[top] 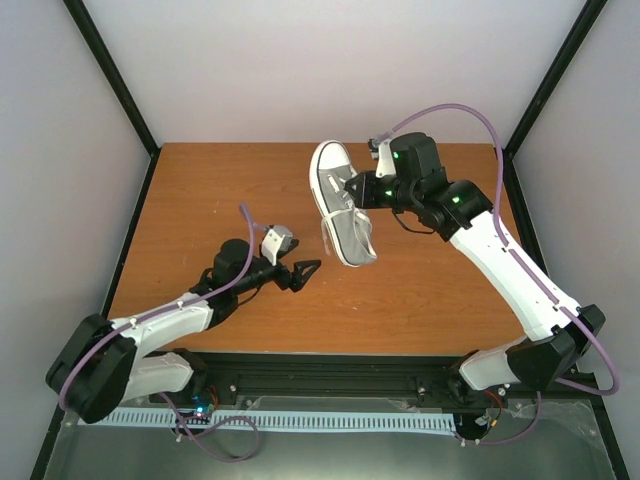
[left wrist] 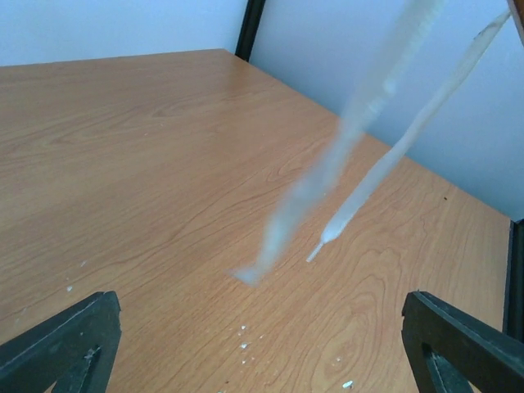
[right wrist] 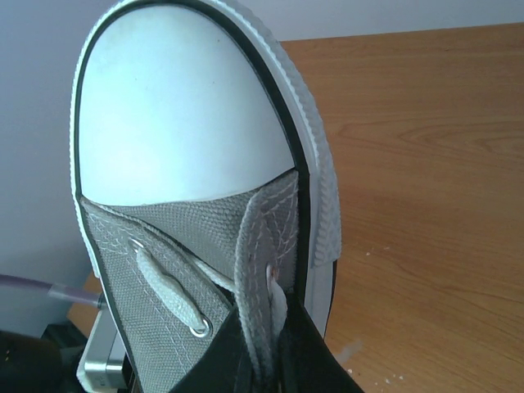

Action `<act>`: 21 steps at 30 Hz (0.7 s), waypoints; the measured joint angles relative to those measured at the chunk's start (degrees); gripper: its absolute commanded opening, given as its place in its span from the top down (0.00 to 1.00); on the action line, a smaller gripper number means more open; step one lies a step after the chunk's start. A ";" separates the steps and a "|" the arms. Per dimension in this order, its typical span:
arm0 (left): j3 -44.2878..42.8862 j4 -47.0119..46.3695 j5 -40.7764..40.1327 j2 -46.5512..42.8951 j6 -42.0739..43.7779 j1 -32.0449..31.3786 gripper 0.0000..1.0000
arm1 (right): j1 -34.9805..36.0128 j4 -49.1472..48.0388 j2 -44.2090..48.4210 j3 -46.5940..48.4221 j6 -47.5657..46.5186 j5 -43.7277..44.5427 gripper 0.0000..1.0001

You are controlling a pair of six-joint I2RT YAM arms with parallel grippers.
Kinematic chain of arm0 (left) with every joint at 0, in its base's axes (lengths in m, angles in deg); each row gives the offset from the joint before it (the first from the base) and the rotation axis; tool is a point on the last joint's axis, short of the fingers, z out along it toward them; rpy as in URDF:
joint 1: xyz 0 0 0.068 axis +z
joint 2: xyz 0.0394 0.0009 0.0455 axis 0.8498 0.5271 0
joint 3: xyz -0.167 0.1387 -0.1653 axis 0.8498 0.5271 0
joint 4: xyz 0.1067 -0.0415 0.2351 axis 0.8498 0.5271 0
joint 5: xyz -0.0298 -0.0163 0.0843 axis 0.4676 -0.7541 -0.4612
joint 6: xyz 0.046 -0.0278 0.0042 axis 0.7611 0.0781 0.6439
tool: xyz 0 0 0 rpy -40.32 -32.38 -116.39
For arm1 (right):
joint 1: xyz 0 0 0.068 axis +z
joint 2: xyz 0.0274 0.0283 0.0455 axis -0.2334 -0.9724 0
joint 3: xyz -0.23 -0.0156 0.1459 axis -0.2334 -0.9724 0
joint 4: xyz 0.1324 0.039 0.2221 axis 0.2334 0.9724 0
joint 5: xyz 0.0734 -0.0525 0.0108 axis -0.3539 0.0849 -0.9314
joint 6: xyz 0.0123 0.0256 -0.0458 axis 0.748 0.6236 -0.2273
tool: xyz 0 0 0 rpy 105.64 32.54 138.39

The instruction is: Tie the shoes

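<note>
Because the laces must hang free before either can be picked up, the near side of the workspace is arranged as a waiting station. The left arm is held well above the table, reaching from its base toward 1 o'clock with the forearm well clear of the wood. The left gripper is released, its jaws spread wide and holding nothing. It faces the hanging laces, a placement judged to let it close on one strand with a short advance.

At 1 o'clock from that gripper, the two white laces drop from above. The right strand is sharp in the left wrist view, and its tip hangs well above the wood. The left strand is blurred, probably swinging, and its end hangs well above the table.

Farther out, just toward 12 o'clock from the table's centre, the sneaker is held off the table and rolled onto its side. The white toe cap points toward 11 o'clock and the heel toward 5 o'clock. This attitude is judged to let the laces fall clear of the upper.

The right arm rises from its base at 5 o'clock, then folds back at the wrist toward 9 o'clock. The right gripper is clenched on the sneaker's grey upper beside the eyelets. The exact layer pinched cannot be determined. No knot is formed yet.
</note>
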 measured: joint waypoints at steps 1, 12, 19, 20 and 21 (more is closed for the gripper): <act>-0.24 -0.57 0.37 0.74 0.44 -0.11 0.05 | -0.02 0.15 0.00 0.00 -0.07 -0.44 0.97; -6.80 -5.44 10.01 7.02 1.03 -2.21 0.20 | -0.20 2.08 1.73 0.00 -0.11 -2.03 0.97; -9.90 -5.44 13.86 10.80 0.37 -2.25 0.36 | -0.26 2.05 2.45 0.00 -0.11 -2.54 0.97; -10.23 -5.42 13.94 11.23 0.37 -2.27 0.39 | -0.26 2.08 2.45 0.00 -0.11 -2.71 0.97; -10.51 -5.33 13.99 11.56 0.37 -2.27 0.42 | -0.26 2.05 2.45 0.00 -0.11 -2.80 0.97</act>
